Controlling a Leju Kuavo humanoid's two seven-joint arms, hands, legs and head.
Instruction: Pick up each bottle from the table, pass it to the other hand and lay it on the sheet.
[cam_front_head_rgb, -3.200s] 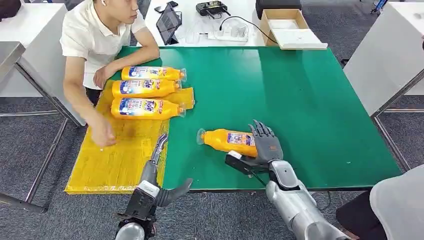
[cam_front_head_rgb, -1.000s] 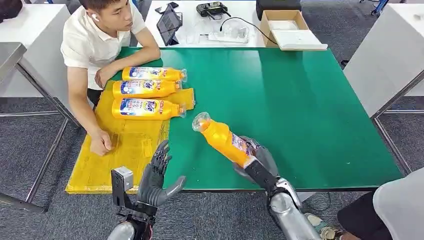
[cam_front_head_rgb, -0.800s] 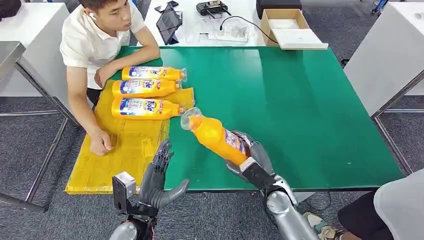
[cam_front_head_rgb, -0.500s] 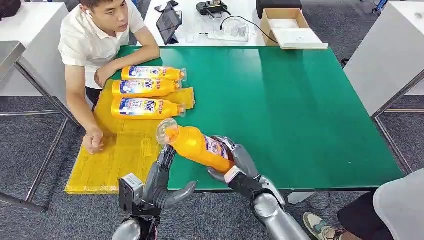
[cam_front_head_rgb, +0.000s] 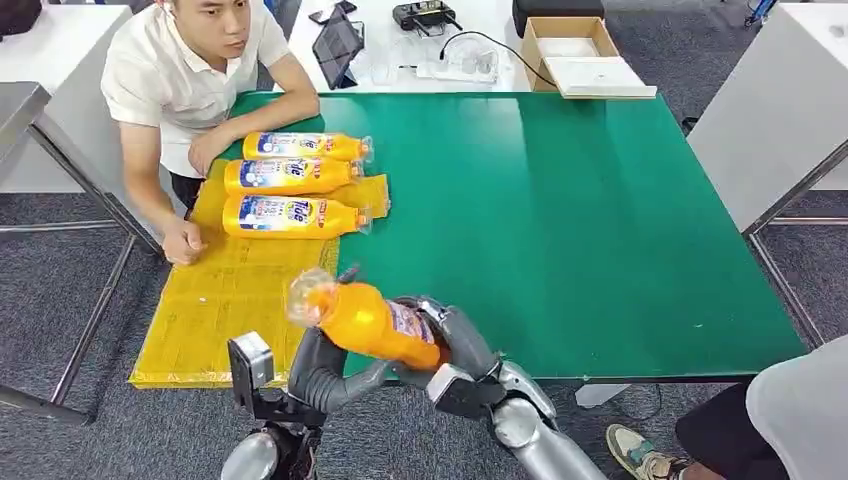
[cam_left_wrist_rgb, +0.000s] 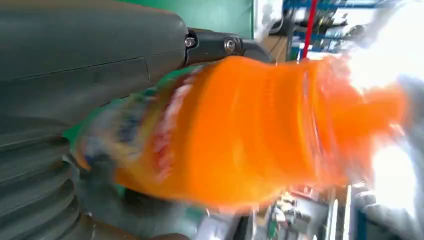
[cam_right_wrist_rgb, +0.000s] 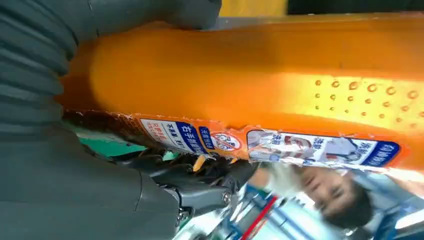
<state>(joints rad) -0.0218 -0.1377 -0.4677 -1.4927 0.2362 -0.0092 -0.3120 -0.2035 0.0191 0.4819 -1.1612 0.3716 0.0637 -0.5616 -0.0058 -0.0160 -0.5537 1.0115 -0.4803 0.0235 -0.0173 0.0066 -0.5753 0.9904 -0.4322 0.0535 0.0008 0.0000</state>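
The robot's right hand (cam_front_head_rgb: 455, 345) is gripping an orange bottle (cam_front_head_rgb: 362, 320) around its lower body, in the lower middle of the head view, and is holding it above the near edge of the green table (cam_front_head_rgb: 560, 210). The bottle is lying tilted, with its clear cap end pointing toward the upper left of the frame and reaching over the edge of the yellow sheet (cam_front_head_rgb: 225, 310). The left hand (cam_front_head_rgb: 320, 365) is sitting directly under the bottle, its fingers reaching up behind it and its thumb sticking out to the right below it; I cannot tell whether those fingers are closing on the bottle or merely lying against it. In the left wrist view the bottle is showing as a blurred orange mass close against the grey thumb. In the right wrist view the right hand is wrapping the labelled side of the bottle. At the upper left of the frame, 3 orange bottles (cam_front_head_rgb: 295, 180) are lying side by side on the far end of the sheet, caps pointing right. A person in a white shirt (cam_front_head_rgb: 170, 70) is sitting at the upper left corner, resting 1 fist (cam_front_head_rgb: 183, 243) on the sheet's left edge and 1 forearm on the table.
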